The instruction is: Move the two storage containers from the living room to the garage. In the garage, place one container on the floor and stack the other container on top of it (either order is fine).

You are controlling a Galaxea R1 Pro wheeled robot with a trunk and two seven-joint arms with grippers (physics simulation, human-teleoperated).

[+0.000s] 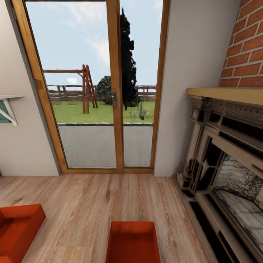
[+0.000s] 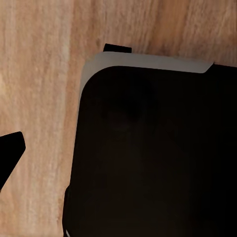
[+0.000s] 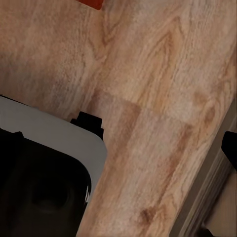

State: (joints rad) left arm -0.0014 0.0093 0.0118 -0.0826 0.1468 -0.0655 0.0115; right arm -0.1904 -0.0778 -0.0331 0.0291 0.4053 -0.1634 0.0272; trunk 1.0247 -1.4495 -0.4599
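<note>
Two red-orange storage containers lie on the light wood plank floor of the living room. One container (image 1: 133, 243) is at the bottom centre of the head view, and the other container (image 1: 18, 233) is at the bottom left, cut by the frame edge. A red-orange corner (image 3: 91, 3) shows in the right wrist view. My left gripper (image 2: 118, 158) hangs over the planks with one dark fingertip (image 2: 11, 150) at the picture's edge. My right gripper (image 3: 118, 150) likewise has a fingertip (image 3: 230, 148) far out at the edge. Both stand wide and hold nothing.
Wood-framed glass doors (image 1: 95, 91) stand straight ahead, with a lawn beyond. An ornate dark fireplace (image 1: 226, 164) under red brick fills the right side. A white shelf bracket (image 1: 9, 106) juts from the left wall. My dark, grey-rimmed base (image 2: 148, 148) sits below both wrists.
</note>
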